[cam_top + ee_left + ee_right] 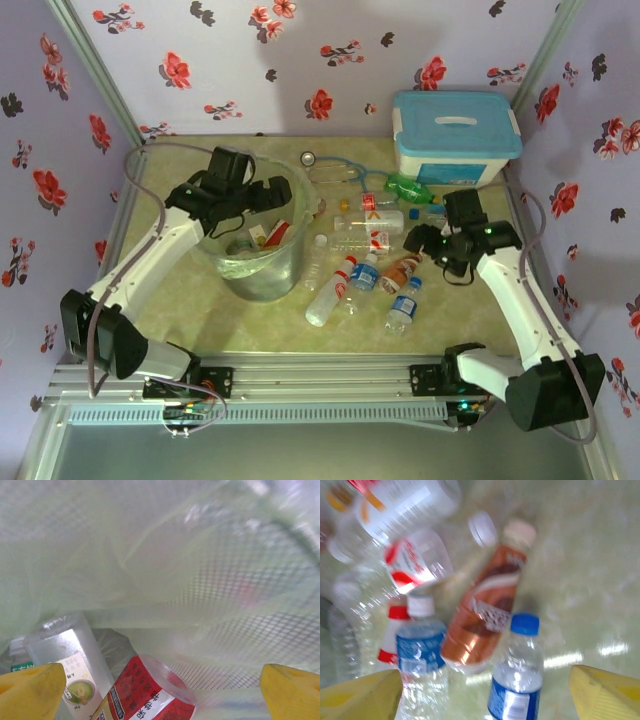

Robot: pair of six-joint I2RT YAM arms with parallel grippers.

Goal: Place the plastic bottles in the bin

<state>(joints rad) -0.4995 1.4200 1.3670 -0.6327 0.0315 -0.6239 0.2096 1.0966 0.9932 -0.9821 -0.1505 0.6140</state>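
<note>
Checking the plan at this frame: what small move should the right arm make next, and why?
Probably lower the right gripper onto the brown bottle and close: its jaws stand open above it, and it lies loose on the table.

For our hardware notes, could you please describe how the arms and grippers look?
The left arm and right arm have white links, black joints and a trailing grey cable each. Green lights glow near the wrists. Their fingers are yellow.
</note>
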